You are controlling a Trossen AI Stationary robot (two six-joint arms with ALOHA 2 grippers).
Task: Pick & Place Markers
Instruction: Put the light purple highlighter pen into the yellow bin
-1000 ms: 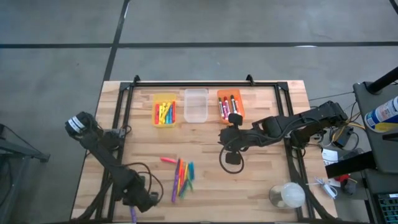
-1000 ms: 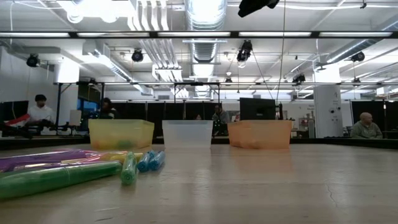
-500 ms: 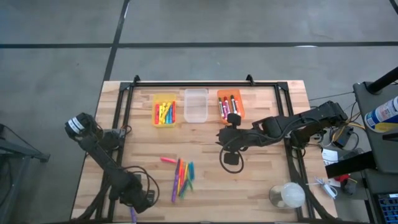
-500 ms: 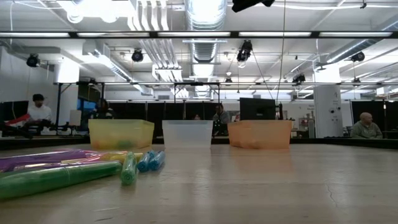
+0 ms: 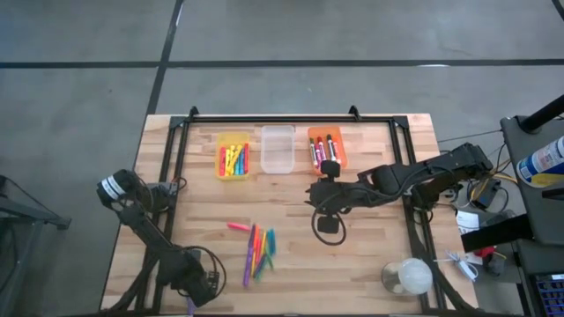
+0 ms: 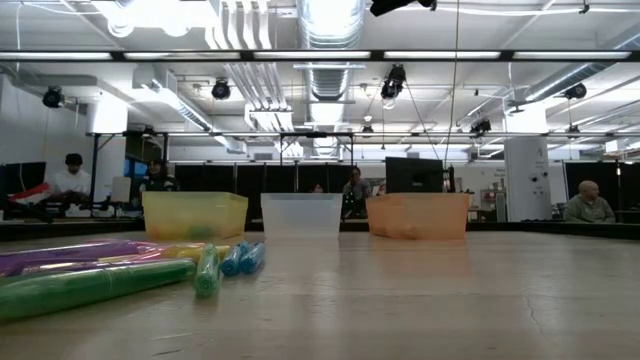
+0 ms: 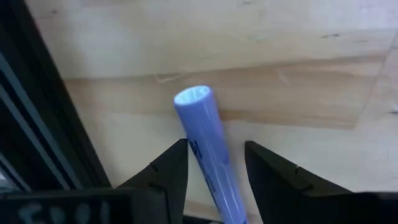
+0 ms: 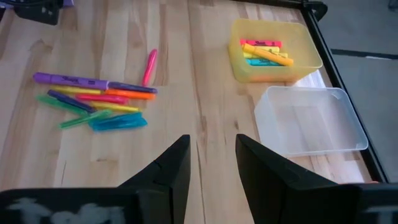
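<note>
A purple-blue marker (image 7: pixel 202 124) lies flat on the wood at the table's near-left edge (image 5: pixel 188 305). My left gripper (image 7: pixel 216 148) stands open just above it, pointing steeply down, one finger on each side, touching nothing that I can see. Several more markers (image 5: pixel 256 251) lie in a loose bunch mid-table, with a pink one (image 5: pixel 238 226) beside them. My right gripper (image 5: pixel 330 231) hangs open and empty high over the table's middle, and its wrist view looks over the bunch (image 8: pixel 93 102).
Along the far edge stand a yellow bin (image 5: pixel 233 156) with markers, an empty clear bin (image 5: pixel 277 150) and an orange bin (image 5: pixel 326 150) with markers. A black frame rail (image 7: pixel 37 112) runs close beside my left gripper. A round whitish object (image 5: pixel 407 277) sits near right.
My left gripper has come down toward the purple-blue marker at the table's near edge and tipped a little steeper, staying open.
</note>
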